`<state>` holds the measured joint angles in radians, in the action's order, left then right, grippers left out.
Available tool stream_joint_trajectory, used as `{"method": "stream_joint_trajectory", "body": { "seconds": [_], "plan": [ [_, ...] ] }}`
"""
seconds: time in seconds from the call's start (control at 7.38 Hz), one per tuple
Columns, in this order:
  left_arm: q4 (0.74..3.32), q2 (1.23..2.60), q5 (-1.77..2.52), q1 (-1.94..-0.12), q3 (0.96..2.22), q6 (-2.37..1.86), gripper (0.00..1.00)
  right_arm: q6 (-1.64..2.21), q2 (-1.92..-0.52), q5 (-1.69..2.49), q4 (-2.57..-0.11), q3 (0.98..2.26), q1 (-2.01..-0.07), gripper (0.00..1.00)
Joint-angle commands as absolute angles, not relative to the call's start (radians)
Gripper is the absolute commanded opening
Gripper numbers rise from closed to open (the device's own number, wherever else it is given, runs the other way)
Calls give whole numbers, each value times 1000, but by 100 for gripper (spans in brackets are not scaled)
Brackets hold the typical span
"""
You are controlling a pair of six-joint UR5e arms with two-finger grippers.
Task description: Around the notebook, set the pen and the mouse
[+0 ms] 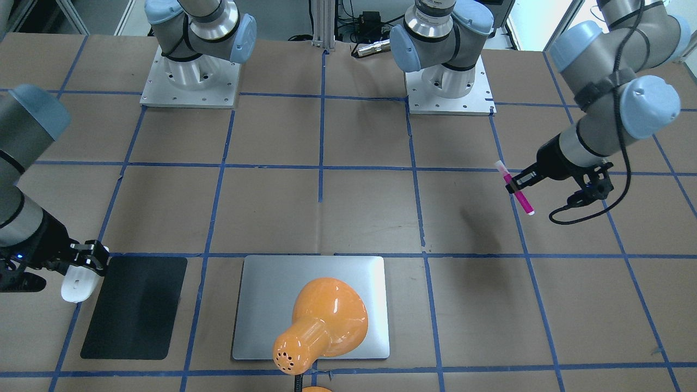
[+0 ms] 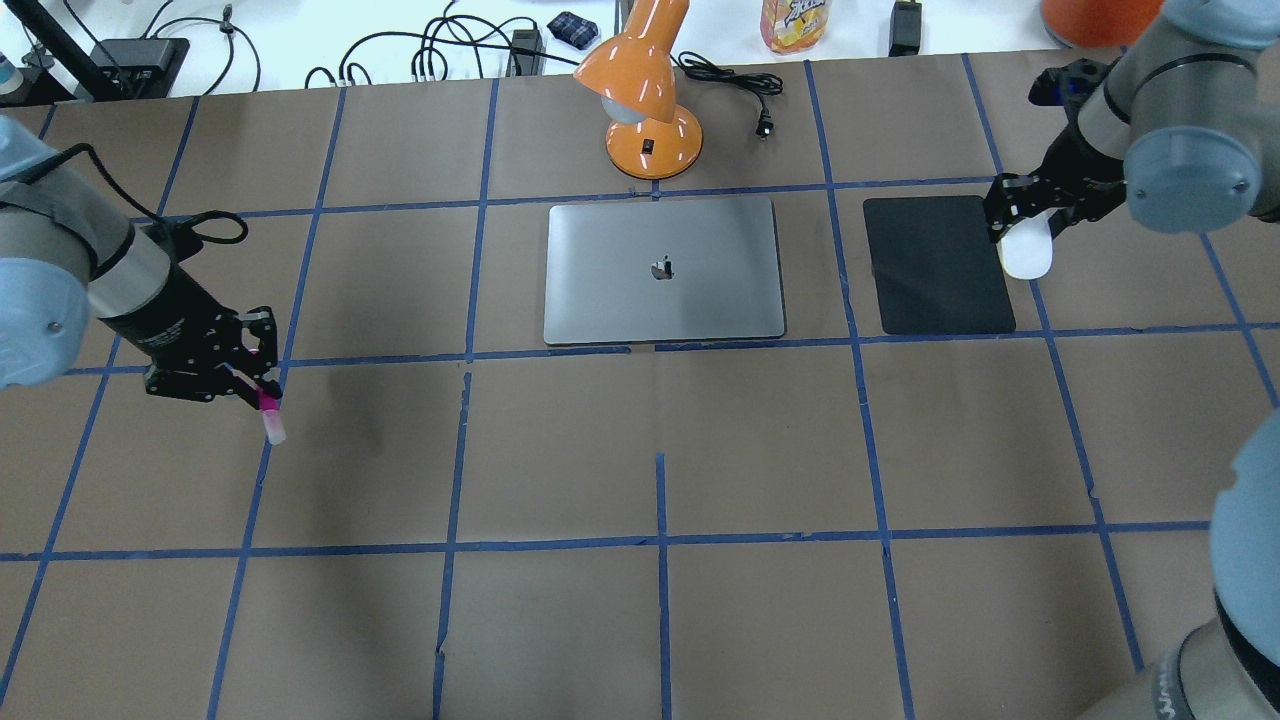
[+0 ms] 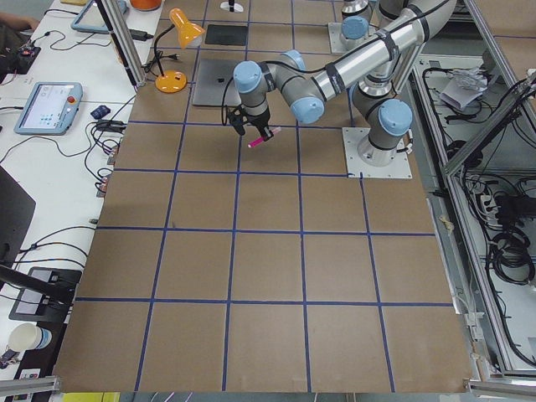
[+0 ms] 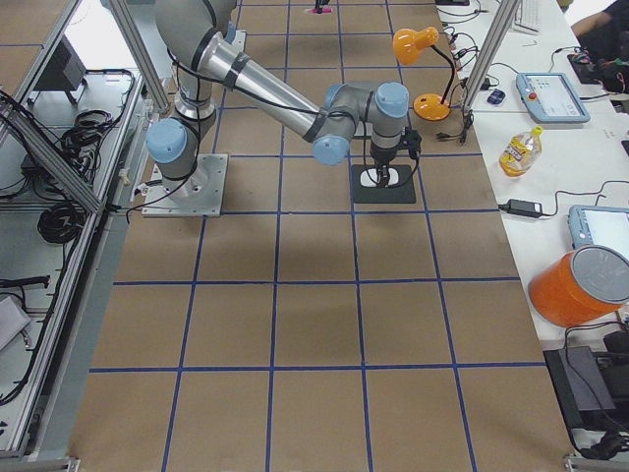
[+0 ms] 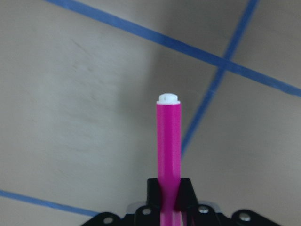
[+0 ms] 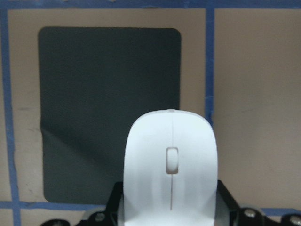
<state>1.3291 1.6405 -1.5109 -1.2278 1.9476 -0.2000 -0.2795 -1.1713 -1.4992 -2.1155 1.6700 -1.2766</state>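
The silver-grey notebook (image 2: 663, 270) (image 1: 311, 305) lies flat at the table's far middle. My left gripper (image 2: 255, 385) (image 1: 516, 184) is shut on the magenta pen (image 2: 268, 408) (image 1: 517, 191) (image 5: 168, 150) and holds it above the table, well to the notebook's left. My right gripper (image 2: 1022, 215) (image 1: 87, 264) is shut on the white mouse (image 2: 1026, 250) (image 1: 79, 283) (image 6: 170, 165). The mouse hangs over the right edge of the black mat (image 2: 937, 265) (image 6: 108, 108), to the right of the notebook.
An orange desk lamp (image 2: 645, 90) (image 1: 321, 321) stands just behind the notebook, its shade leaning over it in the front-facing view. Blue tape lines grid the brown table. Cables, a bottle (image 2: 795, 22) and an adapter sit beyond the far edge.
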Motion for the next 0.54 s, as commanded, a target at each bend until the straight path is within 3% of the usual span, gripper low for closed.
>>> {"method": "stream_joint_trajectory", "body": {
  "seconds": [0.0,0.41],
  "plan": [
    [1310,1658,-1470,-1500,1968,-672,4,-160,-1074,-1496,-2135,1606,-1354,23],
    [998,1756,-1411,-1751,1953,-1273,4,-184,-1045,-1538,-2154,1621,-1356,22]
  ]
}}
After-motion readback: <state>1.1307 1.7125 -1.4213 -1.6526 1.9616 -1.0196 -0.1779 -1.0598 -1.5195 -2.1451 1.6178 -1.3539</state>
